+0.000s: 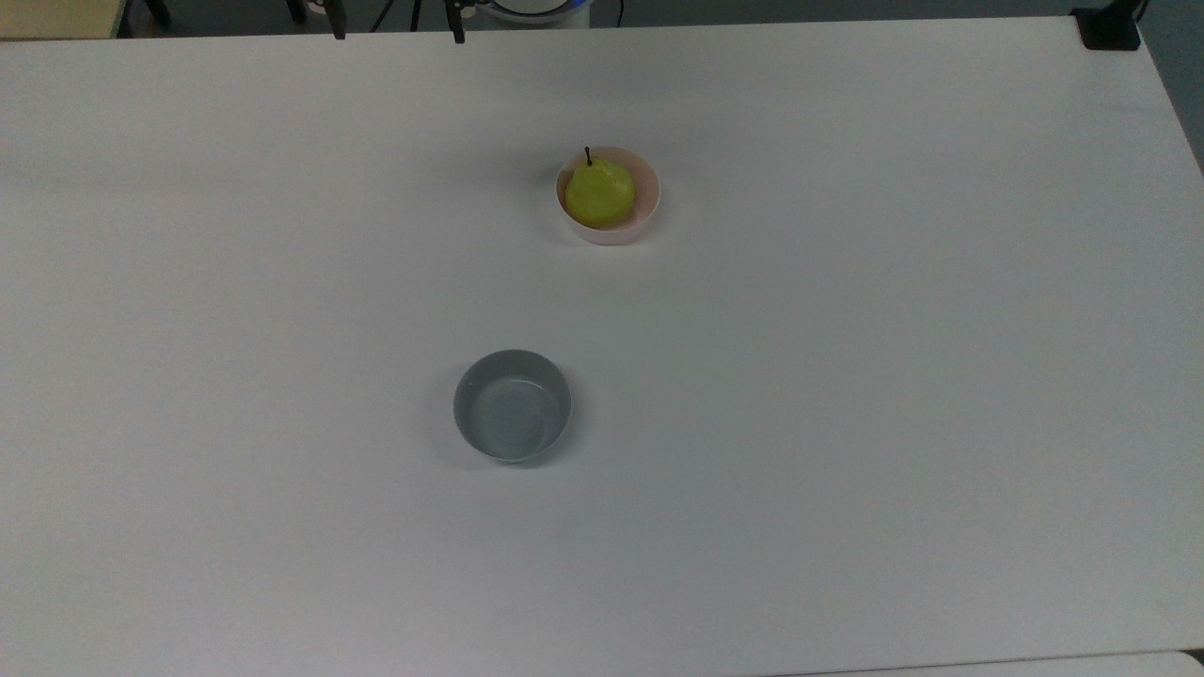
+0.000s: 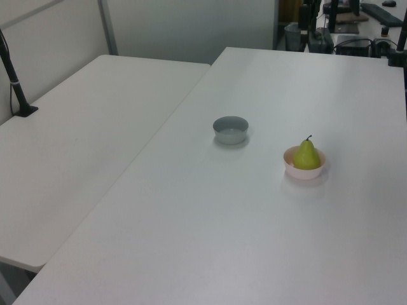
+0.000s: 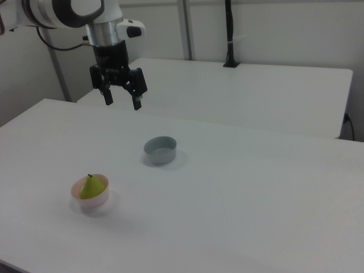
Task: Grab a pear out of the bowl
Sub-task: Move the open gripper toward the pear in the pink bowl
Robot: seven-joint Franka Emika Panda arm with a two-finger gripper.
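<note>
A yellow-green pear point(image 1: 599, 193) with a short dark stem stands upright in the pale pink bowl point(image 1: 650, 203) on the white table. The same pear point(image 2: 306, 156) and pink bowl point(image 2: 304, 171) sit toward the left view's right. In the right view the pear point(image 3: 91, 187) rests in the bowl point(image 3: 91, 201) at the lower left. My gripper point(image 3: 121, 103) hangs open high above the table, well behind and above the bowl, with nothing between its fingers.
An empty grey-blue bowl point(image 1: 513, 406) stands apart from the pink one, also seen as the grey-blue bowl point(image 3: 160, 149) in the right view. A second white table point(image 2: 82, 121) adjoins this one. A black post point(image 3: 230, 34) stands on it, and a black mount point(image 1: 1110, 28) sits at a table corner.
</note>
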